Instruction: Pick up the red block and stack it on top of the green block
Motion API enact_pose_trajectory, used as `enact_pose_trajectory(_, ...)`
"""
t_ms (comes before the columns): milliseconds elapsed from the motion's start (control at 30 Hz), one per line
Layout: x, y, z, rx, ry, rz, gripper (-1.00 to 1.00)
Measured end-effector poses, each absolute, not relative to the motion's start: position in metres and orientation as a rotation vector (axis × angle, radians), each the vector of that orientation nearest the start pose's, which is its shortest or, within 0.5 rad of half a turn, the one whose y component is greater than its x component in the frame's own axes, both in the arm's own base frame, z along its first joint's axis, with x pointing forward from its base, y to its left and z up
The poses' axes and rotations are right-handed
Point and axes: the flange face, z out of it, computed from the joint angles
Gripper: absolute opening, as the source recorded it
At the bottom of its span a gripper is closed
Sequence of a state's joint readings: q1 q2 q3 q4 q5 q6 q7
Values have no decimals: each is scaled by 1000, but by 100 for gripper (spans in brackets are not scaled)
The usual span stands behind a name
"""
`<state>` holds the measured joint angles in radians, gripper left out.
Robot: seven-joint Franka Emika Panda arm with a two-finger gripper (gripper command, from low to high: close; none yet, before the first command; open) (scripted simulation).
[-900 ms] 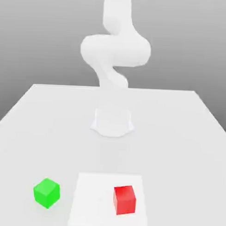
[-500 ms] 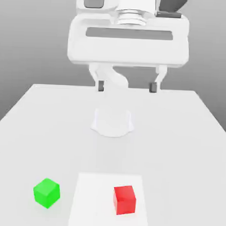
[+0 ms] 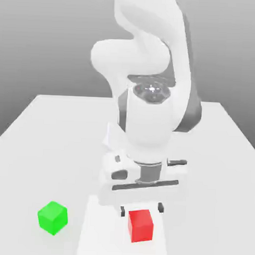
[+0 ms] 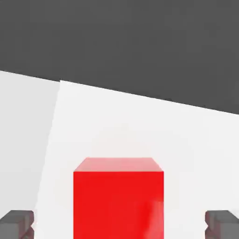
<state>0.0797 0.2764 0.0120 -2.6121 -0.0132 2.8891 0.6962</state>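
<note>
The red block (image 3: 141, 225) rests on a lighter white patch (image 3: 101, 235) at the near side of the table, toward the exterior view's right. My gripper (image 3: 142, 209) hangs close over it, open, pointing straight down. One dark fingertip (image 3: 124, 210) stands on each side of the block's top. In the hand view the red block (image 4: 119, 198) sits centred between my two fingertips (image 4: 16, 224), with a wide gap on each side and nothing touching it. The green block (image 3: 52, 217) sits apart on the table, toward the exterior view's left of the red one.
The white table (image 3: 40, 136) stretches back to the arm's round base (image 3: 110, 142). The arm's bulky links rise over the middle of the table. Beyond the table there is only grey background.
The hand has come down from high above the table to just over the red block. Its fingers stay wide apart. Neither block has moved.
</note>
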Motion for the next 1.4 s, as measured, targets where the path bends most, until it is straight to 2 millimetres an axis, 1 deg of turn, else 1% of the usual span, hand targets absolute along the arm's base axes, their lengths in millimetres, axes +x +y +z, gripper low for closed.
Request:
enact_pose_trajectory(33,427,40,148,-3005,917,0,-100)
enact_pose_trajectory(200,427,41,148,-3005,917,0,-100)
enact_pose_trajectory(233,427,41,144,-3005,917,0,-100)
enact_pose_trajectory(267,427,41,148,-3005,917,0,-100)
enact_pose_trajectory(333,428,41,165,-3005,917,0,-100)
enact_pose_trajectory(433,427,41,197,-3005,917,0,-100)
enact_pose_trajectory(467,427,38,205,-2996,946,0,-100)
enact_pose_trajectory(600,430,0,216,-2856,1301,2,-100)
enact_pose_trajectory(800,427,-64,227,-2533,1848,4,-100)
enact_pose_trajectory(1000,416,-124,237,-2115,2316,2,-100)
enact_pose_trajectory(1167,400,-173,245,-1707,2635,-1,-100)
enact_pose_trajectory(1200,398,-178,240,-1664,2663,-2,-100)
enact_pose_trajectory(1233,400,-176,231,-1658,2667,-2,-100)
enact_pose_trajectory(1333,401,-176,197,-1649,2673,-3,-100)
enact_pose_trajectory(1367,400,-175,187,-1649,2673,-2,100)
enact_pose_trajectory(1400,400,-175,187,-1649,2673,-2,100)
